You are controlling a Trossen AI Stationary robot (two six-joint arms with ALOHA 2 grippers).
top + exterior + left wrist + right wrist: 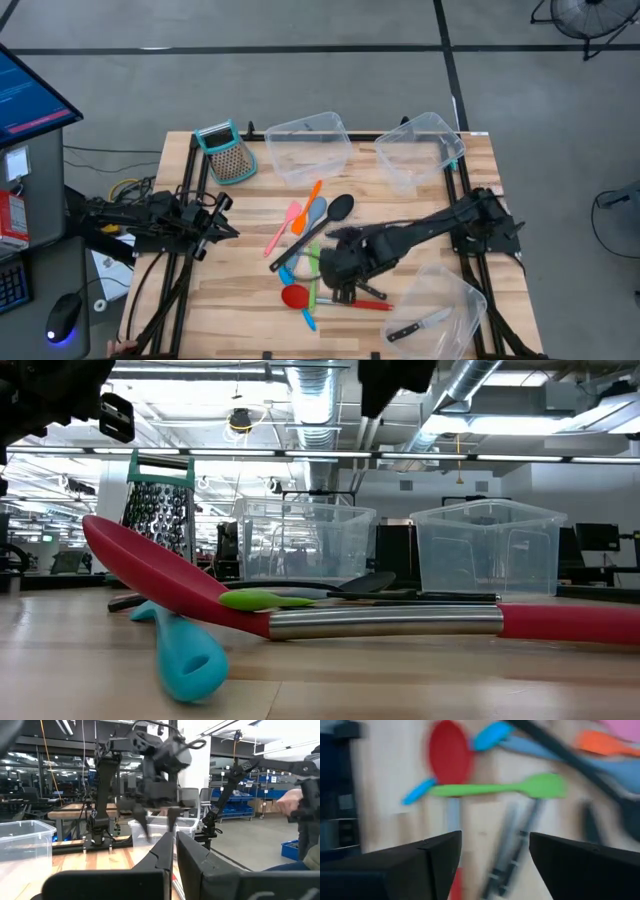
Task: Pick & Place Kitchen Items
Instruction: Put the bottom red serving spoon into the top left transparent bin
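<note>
Red spatula [294, 296], green spatula [520, 786], knives [512, 847] lie mid-table under right gripper [495, 851], fingers spread, empty. Left gripper [228, 232] waits at left edge, fingers together.

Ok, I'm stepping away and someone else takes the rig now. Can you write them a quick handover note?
Right gripper: open, empty, above the utensil pile mid-table.
Left gripper: parked at the left side, fingers together, empty.
Done: one knife lies in the near-right bin.
Left: red spatula, green spatula, orange spatula, black ladle and knives on the table. The two far bins look empty.
</note>
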